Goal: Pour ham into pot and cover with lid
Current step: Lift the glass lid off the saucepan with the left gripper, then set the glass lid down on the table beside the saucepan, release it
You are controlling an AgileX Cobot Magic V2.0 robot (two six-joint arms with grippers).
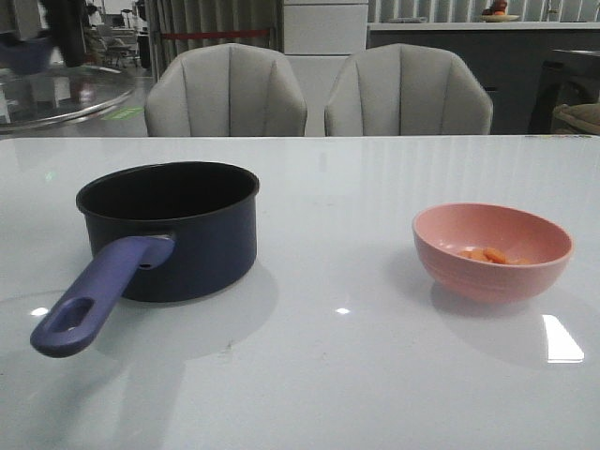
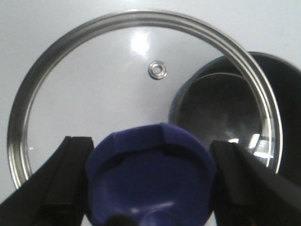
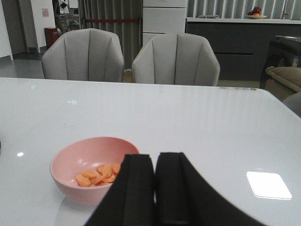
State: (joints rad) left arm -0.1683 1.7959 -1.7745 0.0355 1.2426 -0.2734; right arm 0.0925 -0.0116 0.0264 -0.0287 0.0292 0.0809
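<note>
Left wrist view: the left gripper point(image 2: 150, 188) clamps the lid point(image 2: 94, 94) by its knob, above the pot point(image 2: 287, 94). Right gripper point(image 3: 155, 188), fingers pressed together, hangs beside the pink bowl point(image 3: 70, 162) of ham point(image 3: 99, 174).

Navy pot point(image 1: 178, 234), pink bowl point(image 1: 492, 251), orange ham point(image 1: 489, 255)

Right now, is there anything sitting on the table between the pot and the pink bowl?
Nothing: in the front view only bare white table lies between the pot and the pink bowl.
</note>
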